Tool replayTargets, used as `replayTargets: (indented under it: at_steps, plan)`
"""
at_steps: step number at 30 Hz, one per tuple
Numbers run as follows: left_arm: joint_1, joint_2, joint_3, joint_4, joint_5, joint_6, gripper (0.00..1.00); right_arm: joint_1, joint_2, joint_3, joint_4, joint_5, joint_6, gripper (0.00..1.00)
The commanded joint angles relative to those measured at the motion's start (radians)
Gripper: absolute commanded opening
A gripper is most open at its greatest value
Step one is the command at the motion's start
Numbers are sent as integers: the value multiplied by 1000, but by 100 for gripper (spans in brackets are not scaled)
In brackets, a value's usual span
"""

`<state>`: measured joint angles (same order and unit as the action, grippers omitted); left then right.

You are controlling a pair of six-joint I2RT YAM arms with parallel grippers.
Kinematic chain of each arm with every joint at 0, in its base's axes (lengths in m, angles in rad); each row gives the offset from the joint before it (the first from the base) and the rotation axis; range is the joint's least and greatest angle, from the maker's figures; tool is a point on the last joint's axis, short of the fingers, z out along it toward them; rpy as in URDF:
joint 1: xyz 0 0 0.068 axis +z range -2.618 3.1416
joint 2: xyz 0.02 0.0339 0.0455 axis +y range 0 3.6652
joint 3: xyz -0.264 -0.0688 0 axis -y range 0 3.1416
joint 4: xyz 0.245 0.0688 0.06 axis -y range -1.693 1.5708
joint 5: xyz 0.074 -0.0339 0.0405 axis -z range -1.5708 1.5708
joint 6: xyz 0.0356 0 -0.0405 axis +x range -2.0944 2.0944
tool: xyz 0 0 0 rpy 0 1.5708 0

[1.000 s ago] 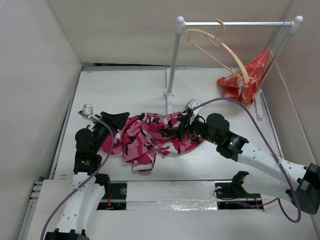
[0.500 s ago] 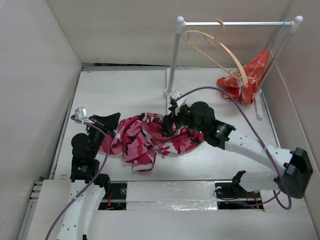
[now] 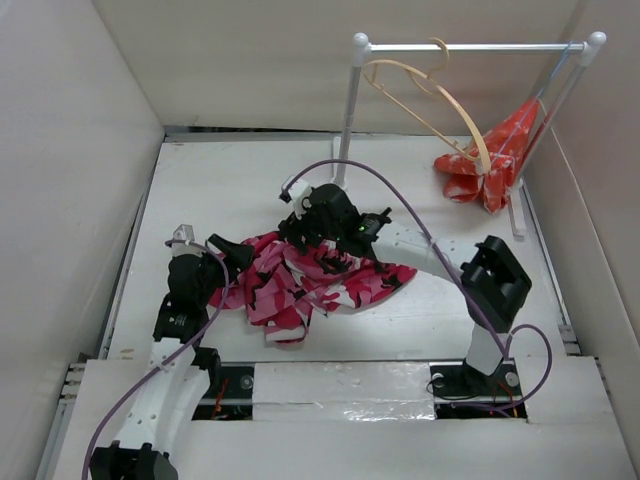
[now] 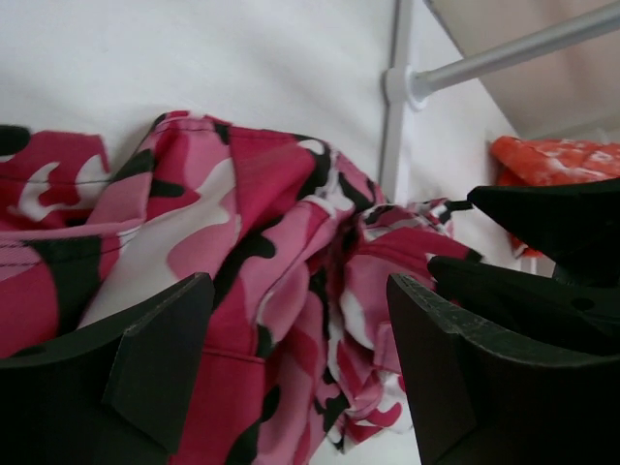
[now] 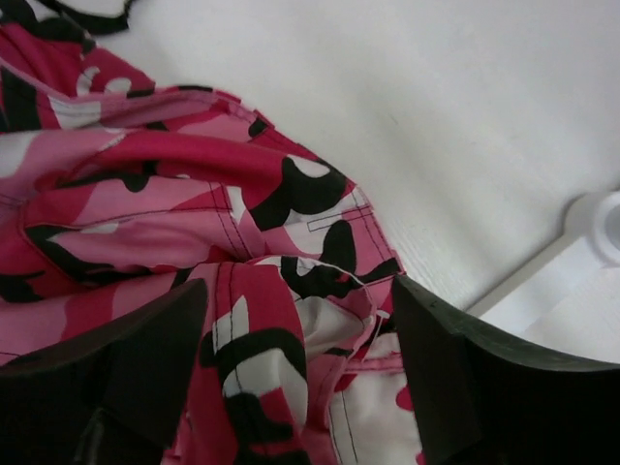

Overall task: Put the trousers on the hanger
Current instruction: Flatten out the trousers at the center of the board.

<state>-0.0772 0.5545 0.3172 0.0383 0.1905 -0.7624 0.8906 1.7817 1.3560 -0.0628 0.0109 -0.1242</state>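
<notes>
White, matte surface [image 3: 230, 180], boxed in by plain pale walls [image 3: 70, 150]. Crumpled near its middle, soft trousers [image 3: 300, 280] in pink, red, white and black camouflage, deeply folded, stitched seams showing. Left fingers [image 4: 155, 363], black and blocky, spread wide over the cloth's left end. Right fingers [image 5: 145, 363] likewise parted over its far edge, clamping nothing. At far right, thin curved wooden hanger [image 3: 462, 108] hooked on a white metal rail [image 3: 470, 46], well apart from the trousers. Red-orange cloth [image 3: 488, 165] draped beside it.
</notes>
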Motion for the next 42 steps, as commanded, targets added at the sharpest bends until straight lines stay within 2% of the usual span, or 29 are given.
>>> replayTargets:
  at_steps: [1,2,5,6,8,9,11,12,13,15,16,17,18,19,20,23,24,27,32,33,36,38,39,40,42]
  plan:
    - [-15,-5,-21,2,-71,0,70,-1,36,65,-45,-86,-9,78]
    - [-25,-11,-30,6,-83,-3,70,-1,44,57,-32,-100,-6,75]
    - [-45,2,-52,17,-112,-12,71,-10,27,11,-26,-109,0,45]
    - [-45,13,-50,17,-114,-8,71,-10,-5,-3,-35,-112,6,29]
    - [-45,39,-52,21,-117,6,71,-48,-60,-73,-39,-127,8,13]
    - [-45,44,-59,34,-115,6,71,-61,-143,-105,-42,-130,18,0]
    - [-45,61,-72,67,-118,3,71,-90,-272,-202,-16,-97,35,0]
    - [-45,71,-70,75,-117,6,71,-90,-348,-316,-11,-22,58,0]
    - [-45,84,-60,78,-125,12,71,-102,-508,-371,-14,25,72,0]
    - [-45,122,-55,90,-128,23,71,-116,-678,-520,-57,131,127,0]
    - [-45,131,-67,125,-123,23,71,-116,-849,-570,-75,158,167,0]
    - [-45,154,-73,142,-120,17,71,-116,-931,-662,-121,179,194,0]
    - [-45,171,-76,159,-118,17,71,-116,-1012,-663,-150,188,227,0]
    - [-45,186,-76,182,-117,15,71,-116,-1091,-734,-191,184,259,0]
    - [-45,226,-69,190,-112,18,71,-116,-1225,-762,-277,173,291,0]
    - [-55,292,-52,221,-128,32,71,-84,-1388,-845,-341,80,431,0]
    - [-65,303,-52,235,-132,29,71,-73,-1401,-862,-338,4,484,2]
    - [-65,355,-38,276,-132,20,71,-45,-1369,-922,-279,-156,508,5]
    - [-65,389,6,278,-181,40,70,59,-1217,-917,-290,-155,474,5]
    - [-65,393,8,282,-184,40,69,70,-1204,-905,-296,-134,483,8]
    - [-65,442,34,284,-250,49,54,79,-1212,-880,-357,4,529,11]
    - [-65,487,55,308,-269,54,44,79,-1263,-874,-412,148,558,9]
    - [-65,505,62,324,-273,52,38,79,-1284,-874,-419,178,572,3]
    - [-65,543,86,348,-278,45,24,79,-1321,-897,-379,202,575,0]
    - [-65,580,140,344,-292,35,11,79,-1320,-922,-359,155,589,0]
